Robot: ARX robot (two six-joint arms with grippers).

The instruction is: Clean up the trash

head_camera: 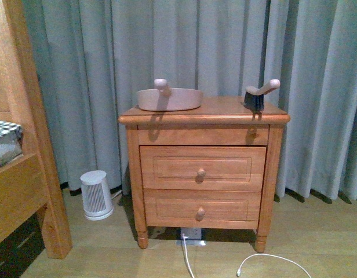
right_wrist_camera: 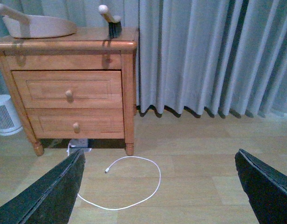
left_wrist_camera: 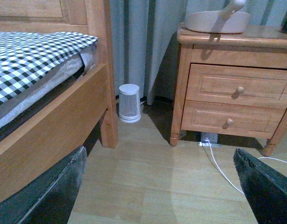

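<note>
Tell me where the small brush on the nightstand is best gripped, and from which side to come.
Grip the pale handle near its middle, coming from the front and closing across it. The brush stands on its dark bristles on the nightstand's right side, and the handle slants up, clear of everything, likely easiest for the right gripper.

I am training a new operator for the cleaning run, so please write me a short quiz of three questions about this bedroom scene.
1. True or false: the brush lies inside the dustpan.
2. What lies on the floor in front of the nightstand? A) a white cable B) a shoe C) a cup
3. How many drawers does the nightstand have?

Key:
1. False. Both stand on the nightstand top, apart from each other.
2. A.
3. Two.
</note>
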